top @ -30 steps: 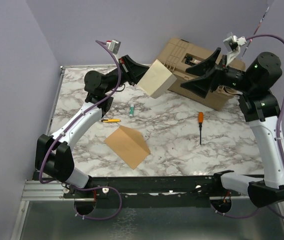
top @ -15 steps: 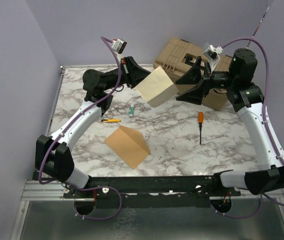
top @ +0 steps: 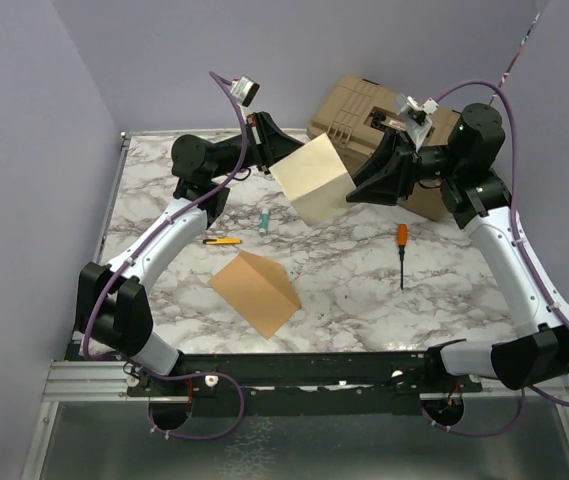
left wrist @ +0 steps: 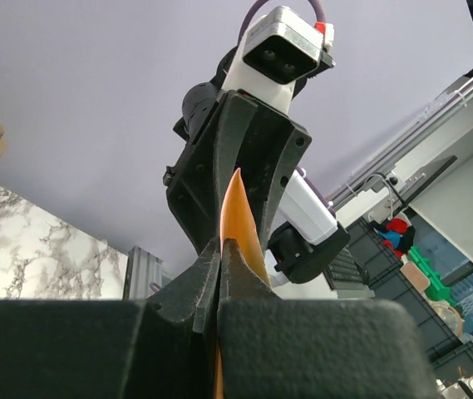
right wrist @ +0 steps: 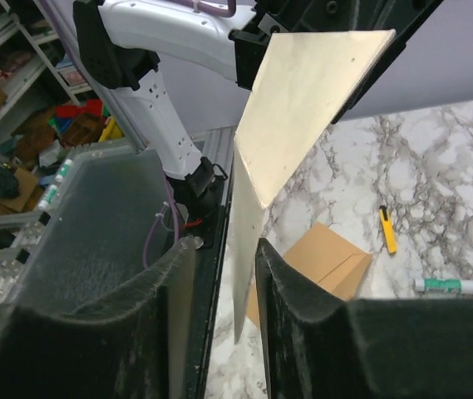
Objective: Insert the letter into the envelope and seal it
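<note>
Letter (top: 312, 180) held up in mid-air, one edge pinched tight in the left gripper (top: 272, 152). The right gripper (top: 362, 183), jaws partly apart, straddles the opposite edge without clamping it. The envelope (top: 254, 292) lies on the table (top: 444, 290) below both grippers, well apart from them.

From above, the letter (top: 311, 183) is covering the fingertips of the left gripper (top: 272, 152), and the right gripper (top: 356, 185) is blocking part of the tan case (top: 359, 105) at the far right. At the left wrist the sheet is showing only edge-on. At the right wrist, a finger is hiding one corner of the envelope (right wrist: 323, 258), and I am not managing to tell whether those jaws are touching the sheet.
</note>
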Robot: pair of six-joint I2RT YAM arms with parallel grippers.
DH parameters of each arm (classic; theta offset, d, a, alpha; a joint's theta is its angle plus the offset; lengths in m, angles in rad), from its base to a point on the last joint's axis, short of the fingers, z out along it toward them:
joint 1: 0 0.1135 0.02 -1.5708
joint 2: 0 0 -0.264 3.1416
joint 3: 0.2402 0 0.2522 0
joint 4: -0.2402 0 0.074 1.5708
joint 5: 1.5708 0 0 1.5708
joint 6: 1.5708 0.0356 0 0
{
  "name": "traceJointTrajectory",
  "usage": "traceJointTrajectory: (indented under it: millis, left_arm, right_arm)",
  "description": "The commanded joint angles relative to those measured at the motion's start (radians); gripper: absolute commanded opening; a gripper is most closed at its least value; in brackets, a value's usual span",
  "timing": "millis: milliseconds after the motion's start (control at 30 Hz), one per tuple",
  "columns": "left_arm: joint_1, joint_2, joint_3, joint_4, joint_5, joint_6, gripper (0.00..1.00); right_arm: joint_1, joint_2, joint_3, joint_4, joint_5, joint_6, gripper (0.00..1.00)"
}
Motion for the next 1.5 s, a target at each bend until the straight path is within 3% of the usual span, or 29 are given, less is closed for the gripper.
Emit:
traceJointTrajectory:
  millis: [0,167,233,267,300,367,400,633,767,967,1267,1467]
  left_arm:
    - [-0.004,0.007,0.03,0.038,0.017,-0.005,0.0]
    - [-0.004,-0.001,0.033,0.04,-0.011,-0.002,0.0]
    - [-0.004,-0.007,0.029,0.04,-0.019,0.01,0.0]
    - [-0.005,-0.01,0.024,0.04,-0.023,0.017,0.05]
    - [-0.003,-0.013,0.018,0.04,-0.023,0.024,0.19]
    - [-0.001,-0.019,0.007,0.04,-0.023,0.03,0.57]
    - [0.0,-0.021,0.003,0.039,-0.021,0.028,0.68]
    - [0.012,-0.099,-0.128,-0.038,-0.08,0.12,0.93]
    - [0.048,-0.151,-0.19,-0.235,-0.13,0.234,0.97]
    - [0.088,-0.193,-0.235,-0.324,-0.13,0.273,0.98]
    - [0.106,-0.261,-0.154,-0.685,-0.226,0.582,0.99]
    - [0.112,-0.295,-0.039,-0.871,-0.257,0.787,0.99]
  right_arm:
    - [0.005,-0.001,-0.024,0.184,-0.041,0.142,0.28]
    - [0.005,0.008,-0.011,0.135,-0.035,0.129,0.02]
    - [0.005,0.006,-0.01,0.127,-0.02,0.127,0.01]
    - [0.005,0.002,-0.011,0.125,0.0,0.125,0.01]
    - [0.005,-0.003,-0.012,0.123,0.026,0.124,0.0]
    - [0.005,-0.013,-0.012,0.118,0.083,0.121,0.0]
    - [0.004,-0.018,-0.011,0.115,0.114,0.124,0.01]
    - [0.005,-0.127,-0.057,0.15,0.469,0.209,0.0]
    - [0.004,-0.177,-0.077,0.142,0.664,0.25,0.0]
    - [0.005,-0.198,-0.082,0.093,0.904,0.279,0.0]
    - [0.005,-0.176,-0.146,0.056,0.818,0.269,0.01]
    - [0.005,-0.13,-0.182,0.08,0.626,0.246,0.01]
